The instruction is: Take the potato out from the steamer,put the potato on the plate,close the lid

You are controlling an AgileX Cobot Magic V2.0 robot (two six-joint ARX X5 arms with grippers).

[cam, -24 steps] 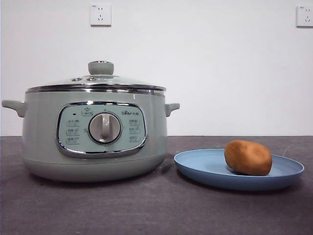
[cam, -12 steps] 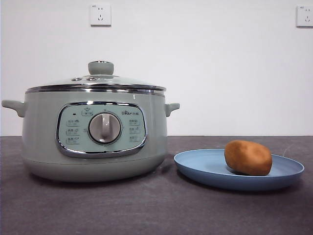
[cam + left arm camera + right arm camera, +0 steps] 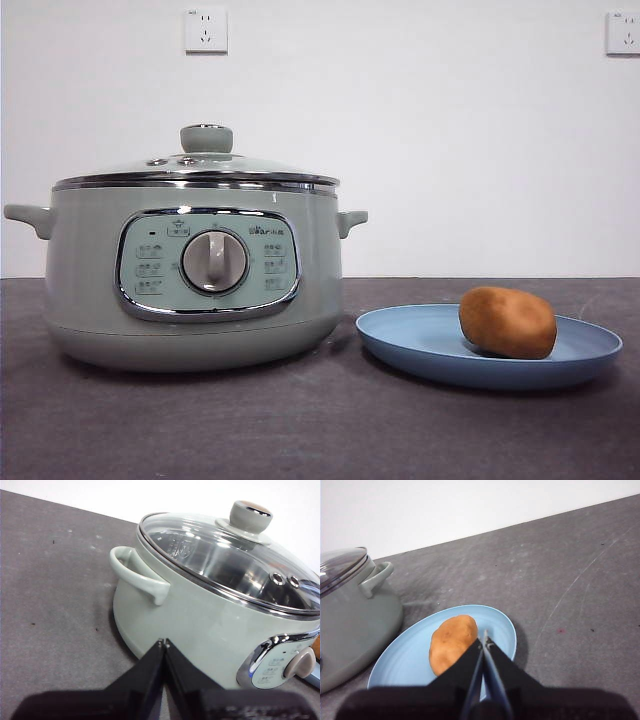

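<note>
Potato (image 3: 507, 321) on plate (image 3: 420, 345) beside lidded steamer (image 3: 90, 280); both grippers' fingers pressed together, clear of everything.

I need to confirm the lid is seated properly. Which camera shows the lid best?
The left wrist view: it looks down on the lid, showing the glass, knob and chrome rim resting around the steamer. The front view shows the lid only edge-on. The right wrist view catches just a sliver at the frame edge.
</note>
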